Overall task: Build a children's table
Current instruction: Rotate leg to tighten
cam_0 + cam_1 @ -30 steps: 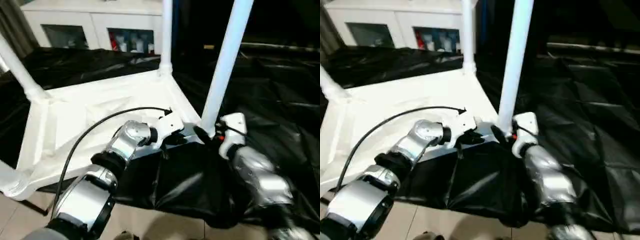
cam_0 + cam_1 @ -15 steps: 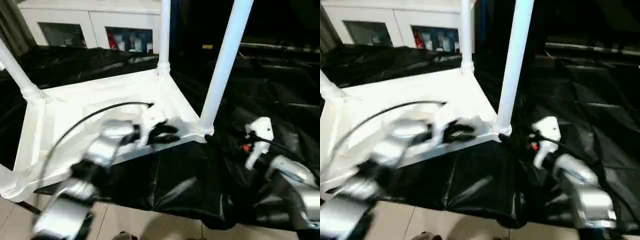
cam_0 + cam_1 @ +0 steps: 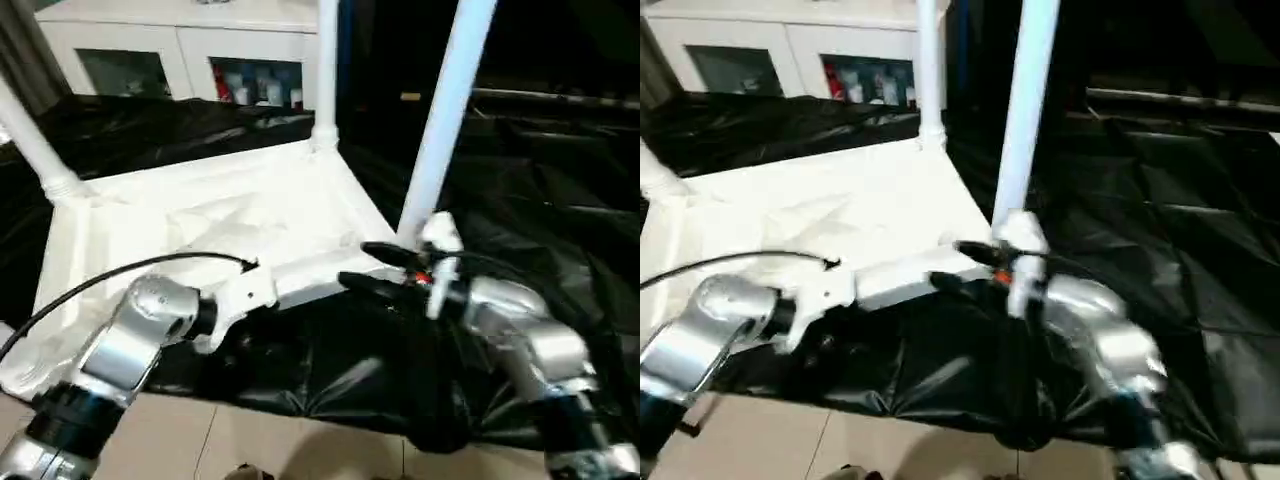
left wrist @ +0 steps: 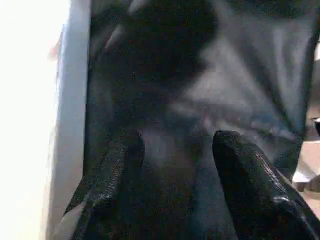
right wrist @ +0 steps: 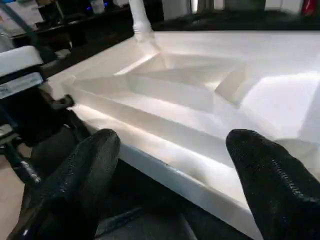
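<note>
The children's table lies upside down on black sheeting, its white tabletop [image 3: 200, 215] showing its ribbed underside. Four white legs stand in its corner sockets: one at the near right [image 3: 445, 120], one at the far right, one at the far left and one at the near left [image 3: 35, 150]. My right gripper [image 3: 360, 268] points left at the base of the near right leg, open, its fingers [image 5: 85, 170] spread wide in front of the tabletop's rim [image 5: 165, 165]. My left gripper [image 4: 175, 145] hangs open over the sheeting just beside the tabletop's near edge [image 4: 70, 125], with nothing between its fingers.
A white cabinet with glass doors [image 3: 180, 50] stands behind the table. Crumpled black sheeting [image 3: 540, 180] covers the ground to the right and back. Pale floor tiles [image 3: 250, 440] show along the near edge. A black cable [image 3: 120, 275] arcs over my left forearm.
My left gripper has opened and drawn back off the tabletop's near edge, toward me and to the left. My right gripper swung out to the right, then returned to the near right leg's base.
</note>
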